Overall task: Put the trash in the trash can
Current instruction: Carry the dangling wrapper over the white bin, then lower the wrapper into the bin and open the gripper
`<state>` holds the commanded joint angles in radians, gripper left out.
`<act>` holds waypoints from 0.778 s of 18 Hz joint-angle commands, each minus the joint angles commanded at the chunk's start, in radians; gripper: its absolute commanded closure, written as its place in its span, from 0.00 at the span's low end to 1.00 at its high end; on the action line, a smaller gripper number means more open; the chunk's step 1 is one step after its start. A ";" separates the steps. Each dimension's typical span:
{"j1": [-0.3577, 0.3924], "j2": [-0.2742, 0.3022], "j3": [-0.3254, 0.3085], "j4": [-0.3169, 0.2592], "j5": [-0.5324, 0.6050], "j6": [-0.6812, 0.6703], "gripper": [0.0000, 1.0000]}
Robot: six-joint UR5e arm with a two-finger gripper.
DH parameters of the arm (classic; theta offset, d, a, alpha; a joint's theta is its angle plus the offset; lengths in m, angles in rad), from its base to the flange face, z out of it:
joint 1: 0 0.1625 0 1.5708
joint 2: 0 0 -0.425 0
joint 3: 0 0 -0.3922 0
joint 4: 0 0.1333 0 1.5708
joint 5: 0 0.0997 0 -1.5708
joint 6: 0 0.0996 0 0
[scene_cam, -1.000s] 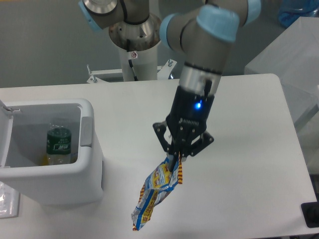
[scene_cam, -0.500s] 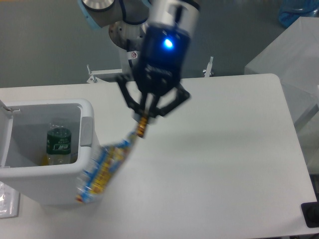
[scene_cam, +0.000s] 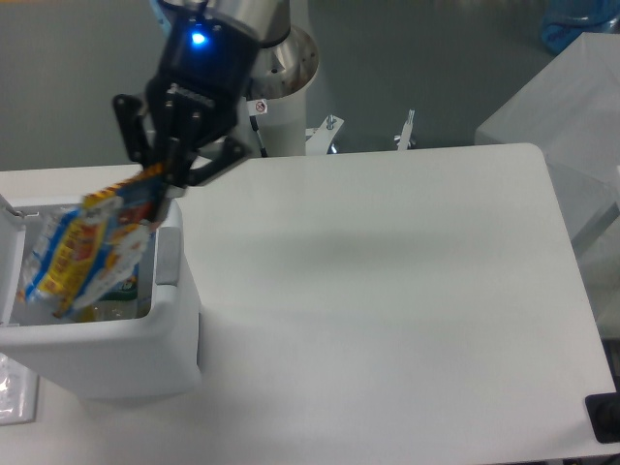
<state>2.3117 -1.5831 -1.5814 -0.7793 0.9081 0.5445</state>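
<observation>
My gripper (scene_cam: 163, 177) is shut on the top corner of the crumpled blue snack wrapper (scene_cam: 82, 249), which shows yellow and orange print. The wrapper hangs tilted down to the left, over the open mouth of the white trash can (scene_cam: 116, 339) at the table's left side. The gripper itself hovers above the can's back right corner. Behind the wrapper, only a bit of the bottle's green label (scene_cam: 124, 282) and its clear bottom show inside the can; the rest of the bottle is hidden.
The can's hinged lid (scene_cam: 10, 252) stands open at its left side. A white robot base column (scene_cam: 281, 107) rises behind the table. A grey-white box (scene_cam: 572, 116) stands at the right, past the table's edge.
The arm swung left and up across the table, carrying the wrapper from the front middle to over the trash can's opening. The bottle in the can is now mostly covered by the wrapper.
</observation>
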 joint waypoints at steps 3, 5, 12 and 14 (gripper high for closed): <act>-0.023 0.006 -0.041 0.000 0.002 0.020 0.85; -0.026 0.018 -0.095 0.000 0.002 0.052 0.85; -0.028 0.018 -0.175 0.000 0.002 0.107 0.85; -0.028 0.018 -0.186 0.000 0.002 0.109 0.83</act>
<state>2.2841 -1.5646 -1.7671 -0.7793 0.9097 0.6535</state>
